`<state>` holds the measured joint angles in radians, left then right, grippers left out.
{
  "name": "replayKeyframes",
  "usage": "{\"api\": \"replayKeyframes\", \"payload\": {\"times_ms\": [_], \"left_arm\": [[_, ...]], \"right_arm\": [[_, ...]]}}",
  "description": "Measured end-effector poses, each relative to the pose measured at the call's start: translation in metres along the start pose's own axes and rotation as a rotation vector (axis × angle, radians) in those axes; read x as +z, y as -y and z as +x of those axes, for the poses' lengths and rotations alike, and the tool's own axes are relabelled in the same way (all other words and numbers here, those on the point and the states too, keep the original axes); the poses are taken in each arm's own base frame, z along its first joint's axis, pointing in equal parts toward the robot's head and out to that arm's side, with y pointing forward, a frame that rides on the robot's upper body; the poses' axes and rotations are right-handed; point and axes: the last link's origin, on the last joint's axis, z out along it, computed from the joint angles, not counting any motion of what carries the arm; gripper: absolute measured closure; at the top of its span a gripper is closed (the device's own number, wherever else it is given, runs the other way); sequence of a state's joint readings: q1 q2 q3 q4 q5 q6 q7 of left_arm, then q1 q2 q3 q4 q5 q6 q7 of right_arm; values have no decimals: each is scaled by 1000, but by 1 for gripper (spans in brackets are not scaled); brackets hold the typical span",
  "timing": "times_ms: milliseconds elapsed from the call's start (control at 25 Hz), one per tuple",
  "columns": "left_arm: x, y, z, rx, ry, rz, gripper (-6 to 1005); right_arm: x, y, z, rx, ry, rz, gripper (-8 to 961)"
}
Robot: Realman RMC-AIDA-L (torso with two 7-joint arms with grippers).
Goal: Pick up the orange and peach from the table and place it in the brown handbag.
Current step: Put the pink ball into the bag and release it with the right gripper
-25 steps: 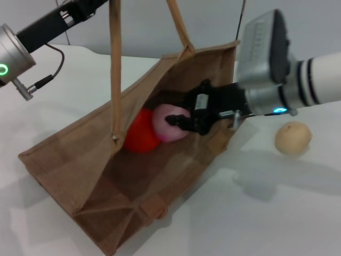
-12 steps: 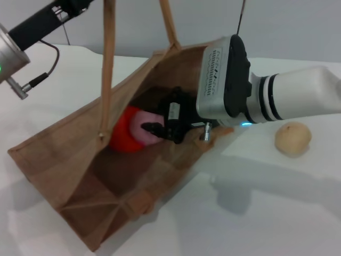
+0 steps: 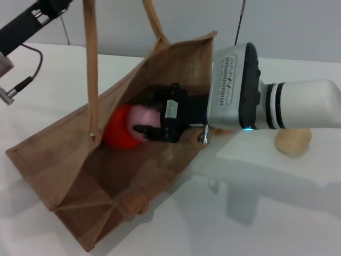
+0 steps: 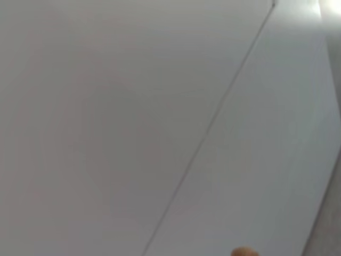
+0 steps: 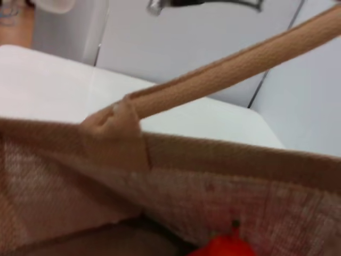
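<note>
I am seeing the right gripper reaching inside the brown handbag — its fingers are letting go of the peach. The peach is touching the orange, which is lying in the bag just past the fingertips. The left gripper is holding up out of sight — I cannot tell its fingers.
</note>
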<state>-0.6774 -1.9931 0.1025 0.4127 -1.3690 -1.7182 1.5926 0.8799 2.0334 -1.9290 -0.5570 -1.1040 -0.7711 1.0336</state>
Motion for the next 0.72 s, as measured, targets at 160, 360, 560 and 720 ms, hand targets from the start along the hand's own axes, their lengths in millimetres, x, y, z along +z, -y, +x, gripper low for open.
{"api": "replayKeyframes", "payload": {"times_ms": [160, 360, 560, 720], "left_arm": [[-11, 3, 1, -1, -26, 36, 880], [-22, 9, 2, -1, -52, 91, 879], [-25, 14, 1, -3, -53, 133, 879], [-25, 19, -2, 2, -51, 173, 879]], "right_arm": [[-6, 3, 4, 36, 12, 26, 406], [-25, 10, 18, 125, 45, 89, 265], [-66, 18, 35, 244, 148, 161, 108], [-103, 23, 49, 317, 224, 230, 104]]}}
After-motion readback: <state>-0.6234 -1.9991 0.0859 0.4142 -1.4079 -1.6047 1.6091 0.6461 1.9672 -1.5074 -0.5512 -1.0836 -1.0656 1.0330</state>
